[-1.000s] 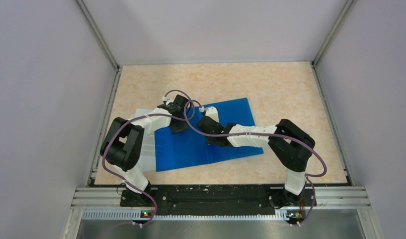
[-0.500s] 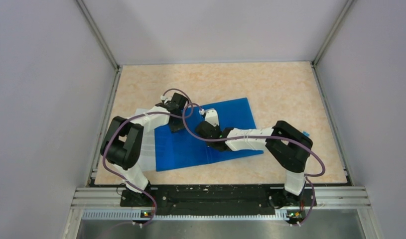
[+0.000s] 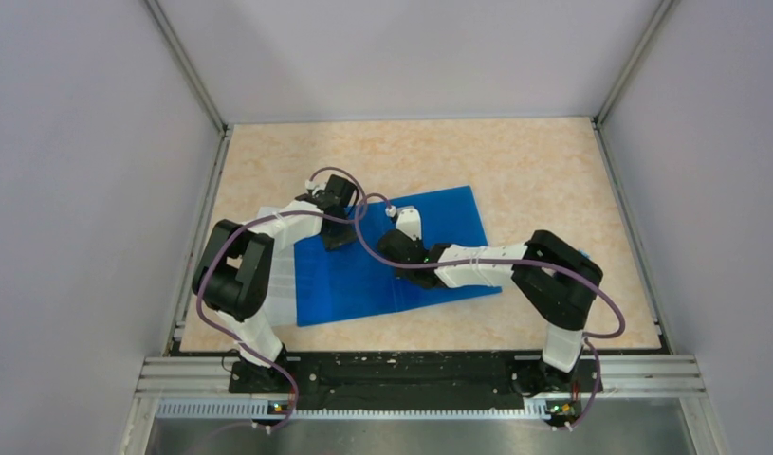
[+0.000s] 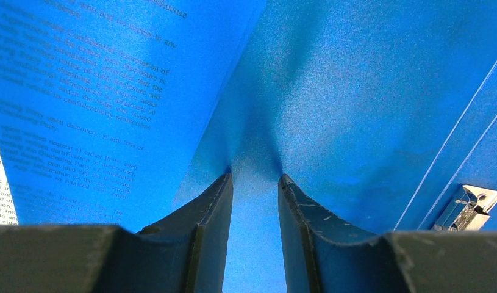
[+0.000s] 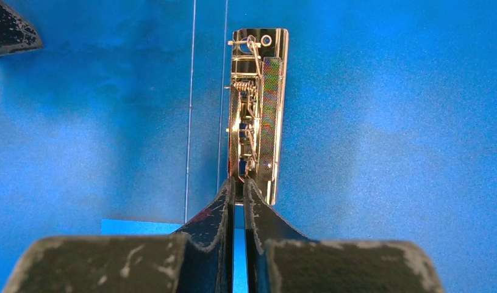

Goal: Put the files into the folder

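The blue folder (image 3: pixel 439 227) lies open on the table. The white printed files (image 3: pixel 276 275) lie under its left half, and their text shows through the blue cover (image 4: pixel 81 79). My left gripper (image 3: pixel 337 226) has its fingertips (image 4: pixel 224 183) pressed down on that left cover, jaws apart with only blue plastic between them. My right gripper (image 3: pixel 407 222) is over the folder's spine. Its fingers (image 5: pixel 226 194) are closed to a thin slit at the near end of the metal clip (image 5: pixel 255 110). The clip also shows in the left wrist view (image 4: pixel 468 207).
The table (image 3: pixel 534 161) is beige, with grey walls on three sides and metal rails along the left and right edges. A black rail runs along the near edge (image 3: pixel 401 370). A small blue thing (image 3: pixel 579 254) peeks out behind the right arm's elbow.
My right gripper has shifted slightly to the right along the folder's spine. My left gripper has stayed on the left cover, moving only a little.
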